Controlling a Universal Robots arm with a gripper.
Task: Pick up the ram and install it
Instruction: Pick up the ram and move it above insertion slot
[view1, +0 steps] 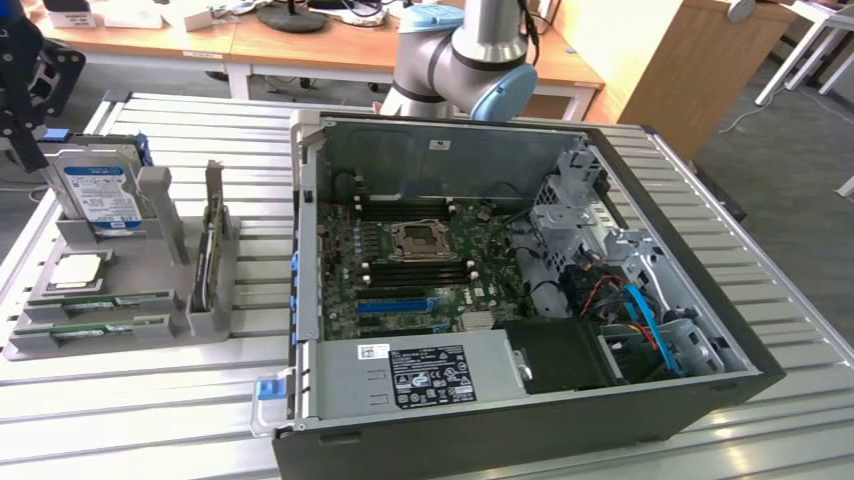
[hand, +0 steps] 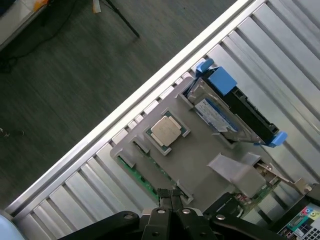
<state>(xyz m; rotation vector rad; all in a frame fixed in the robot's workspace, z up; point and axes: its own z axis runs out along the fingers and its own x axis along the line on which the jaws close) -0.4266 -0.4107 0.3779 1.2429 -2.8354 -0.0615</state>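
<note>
One ram (hand: 137, 176) stands on its long edge in a slot at the grey tray's (hand: 200, 162) end, opposite the hard drive (hand: 220, 117). My gripper (hand: 172, 199) hovers near it, clenched and empty. I'd best square myself to its long edges.

A long, thin green circuit-board ram stick (view1: 110, 328) (hand: 136, 175) lies lengthwise in the front slot of the grey holder (view1: 200, 320), along its outer edge. A second green stick (view1: 114, 299) sits parallel, just behind it.
</note>
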